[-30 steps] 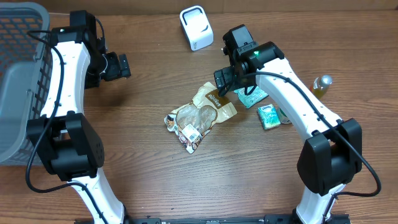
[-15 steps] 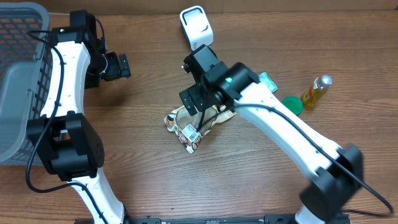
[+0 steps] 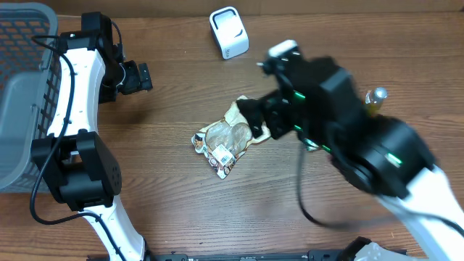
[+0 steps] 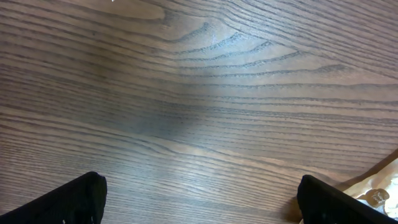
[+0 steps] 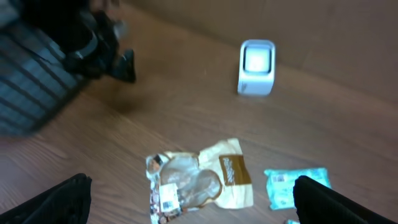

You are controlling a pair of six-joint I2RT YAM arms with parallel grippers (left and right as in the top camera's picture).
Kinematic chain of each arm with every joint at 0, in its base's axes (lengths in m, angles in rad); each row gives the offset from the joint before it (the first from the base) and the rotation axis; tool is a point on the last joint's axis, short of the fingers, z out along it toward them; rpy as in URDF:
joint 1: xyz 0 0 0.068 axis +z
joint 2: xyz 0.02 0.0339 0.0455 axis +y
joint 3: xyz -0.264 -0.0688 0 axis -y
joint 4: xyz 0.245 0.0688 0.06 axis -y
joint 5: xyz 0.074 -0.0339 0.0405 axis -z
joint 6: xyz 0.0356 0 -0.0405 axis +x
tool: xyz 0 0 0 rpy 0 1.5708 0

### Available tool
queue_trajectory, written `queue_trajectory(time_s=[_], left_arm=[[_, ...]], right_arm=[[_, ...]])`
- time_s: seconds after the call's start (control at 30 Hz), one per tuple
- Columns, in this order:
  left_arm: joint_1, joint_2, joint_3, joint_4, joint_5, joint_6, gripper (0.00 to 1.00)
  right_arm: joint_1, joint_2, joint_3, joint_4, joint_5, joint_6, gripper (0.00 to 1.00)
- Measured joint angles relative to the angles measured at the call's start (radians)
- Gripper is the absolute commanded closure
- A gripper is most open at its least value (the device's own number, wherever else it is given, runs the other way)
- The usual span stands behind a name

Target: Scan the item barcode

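Wood tabletop (image 3: pixel 174 210), both grippers empty, snack pouch (image 3: pixel 233 135) lying mid-table.
Your right gripper (image 5: pixel 199 202) hung wide open above the snack pouch, rising and pulling away; your left gripper (image 4: pixel 205 199) sat spread well aside, out of the way. Overhead, your blurred arm (image 3: pixel 348 130) hid the pouch's edge; the right wrist view showed it whole, scanner (image 5: pixel 256 67) beyond.

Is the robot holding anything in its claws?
No, nothing. The left gripper and right gripper are both open and empty; the snack bag lies on the table.
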Motion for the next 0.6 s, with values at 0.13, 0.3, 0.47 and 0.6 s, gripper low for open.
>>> queue_trajectory(time_s=[0.13,0.3,0.47,0.6], left_arm=[[0.0,0.0,0.0,0.0,0.0,0.0,0.01],[0.0,0.0,0.0,0.0,0.0,0.0,0.0],[0.0,0.0,0.0,0.0,0.0,0.0,0.0],[0.0,0.0,0.0,0.0,0.0,0.0,0.0]], right_arm=[[-0.009,-0.138,-0.001,-0.052,0.0,-0.001,0.0],[-0.11,-0.308,-0.001,-0.152,0.005,-0.001,0.0],[-0.241,-0.515,-0.061,-0.185,0.005,0.0,0.0],[-0.313,-0.686,-0.166,-0.176,-0.009,0.001,0.0]])
